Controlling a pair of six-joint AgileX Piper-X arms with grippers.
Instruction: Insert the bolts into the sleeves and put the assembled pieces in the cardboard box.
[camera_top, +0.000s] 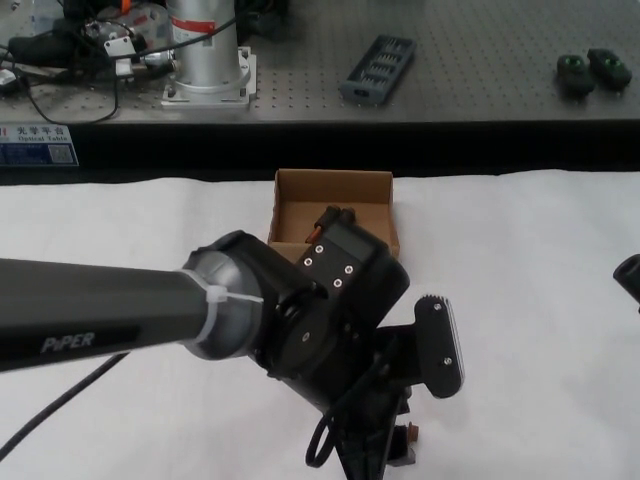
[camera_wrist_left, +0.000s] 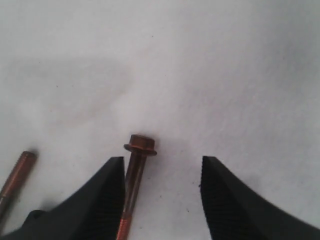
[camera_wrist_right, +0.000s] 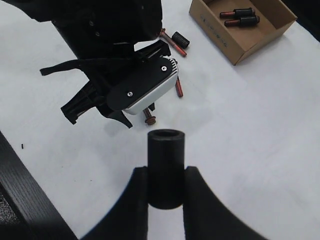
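High view: the left arm (camera_top: 100, 310) extends from the left edge, its wrist overlapping the near wall of the cardboard box (camera_top: 335, 185) at frame centre on the white-covered bench (camera_top: 530, 300). Left wrist view: the left pincer (camera_wrist_left: 162, 172) stands wide open astride a bolt (camera_wrist_left: 136, 175) lying flat, long axis parallel to the fingers, flanged head just past the fingertips, shaft just beside one finger (camera_wrist_left: 100, 200); a second bolt (camera_wrist_left: 15, 180) lies outside the pincer. Right wrist view: the box interior, partly covered in the high view, holds two assembled pieces (camera_wrist_right: 240, 16) side by side; the right pincer (camera_wrist_right: 166, 175) clamps a sleeve (camera_wrist_right: 166, 150), long axis along the fingers, open bore beyond the fingertips.
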